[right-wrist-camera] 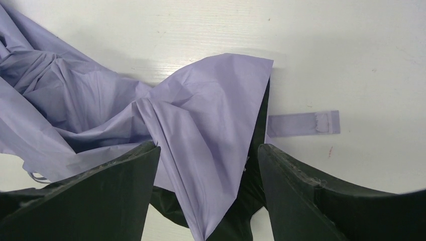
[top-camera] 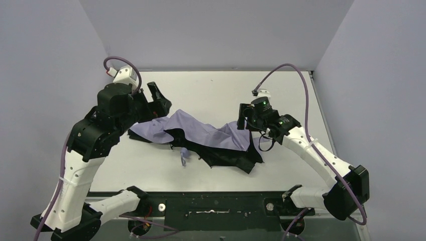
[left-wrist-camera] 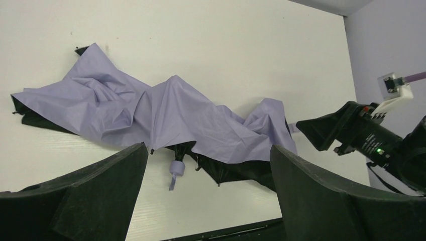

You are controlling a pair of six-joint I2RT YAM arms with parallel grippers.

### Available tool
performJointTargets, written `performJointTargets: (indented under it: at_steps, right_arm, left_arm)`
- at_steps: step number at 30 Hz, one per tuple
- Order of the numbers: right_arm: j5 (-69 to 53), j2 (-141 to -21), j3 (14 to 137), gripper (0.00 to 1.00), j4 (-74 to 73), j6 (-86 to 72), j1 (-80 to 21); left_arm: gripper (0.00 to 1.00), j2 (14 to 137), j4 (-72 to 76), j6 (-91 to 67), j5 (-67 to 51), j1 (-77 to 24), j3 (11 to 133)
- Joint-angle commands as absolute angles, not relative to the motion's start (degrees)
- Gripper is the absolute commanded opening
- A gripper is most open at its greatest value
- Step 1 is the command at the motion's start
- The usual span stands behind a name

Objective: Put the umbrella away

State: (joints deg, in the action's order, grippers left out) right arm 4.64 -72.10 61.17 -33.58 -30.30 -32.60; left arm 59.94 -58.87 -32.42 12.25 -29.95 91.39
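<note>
The umbrella (top-camera: 201, 131) lies collapsed and crumpled across the middle of the table, pale lavender fabric on top and black lining (top-camera: 233, 155) spilling toward the front. Its lavender knob handle (top-camera: 184, 151) with a small loop pokes out at the front, and also shows in the left wrist view (left-wrist-camera: 177, 168). My left gripper (top-camera: 158, 103) is open and empty well above the canopy's left end. My right gripper (top-camera: 244, 120) is open over the right end, its fingers (right-wrist-camera: 115, 196) well above a lavender fabric panel (right-wrist-camera: 211, 125). A closure strap (right-wrist-camera: 304, 123) lies flat on the table beside it.
The white table (top-camera: 216, 85) is walled in by grey panels at the back and sides. A black mounting rail (top-camera: 201, 203) runs along the front edge between the arm bases. The right arm's purple cable (top-camera: 301, 80) loops above the table's right side.
</note>
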Motion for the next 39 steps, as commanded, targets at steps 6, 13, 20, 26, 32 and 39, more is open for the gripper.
performJointTargets:
  at_steps: [6,13,20,26,32,39]
  right_arm:
    - [8.0,-69.8,62.1,0.75,-32.9,-33.4,-32.5]
    - [9.0,-71.2,62.1,0.76,-32.8,-34.3,-32.5]
    - [8.8,-72.1,61.3,0.76,-32.6,-34.5,-32.5]
    - [8.6,-71.9,61.2,0.76,-33.0,-34.2,-32.4]
    - [8.5,-71.7,60.4,0.76,-32.8,-34.5,-32.4]
    - [9.0,-70.9,59.9,0.76,-33.2,-34.5,-32.4]
  left_arm:
    - [0.90,62.1,-59.9,-39.9,11.9,-30.9,102.3]
    - [0.91,60.5,-55.9,-37.1,12.7,-30.8,101.1]
    - [0.91,57.8,-51.9,-36.6,13.8,-30.8,97.2]
    - [0.92,57.1,-50.4,-36.3,13.0,-30.8,95.2]
    - [0.92,57.9,-49.8,-36.5,12.3,-30.8,95.6]
    - [0.93,57.8,-49.3,-35.7,12.9,-30.8,94.9]
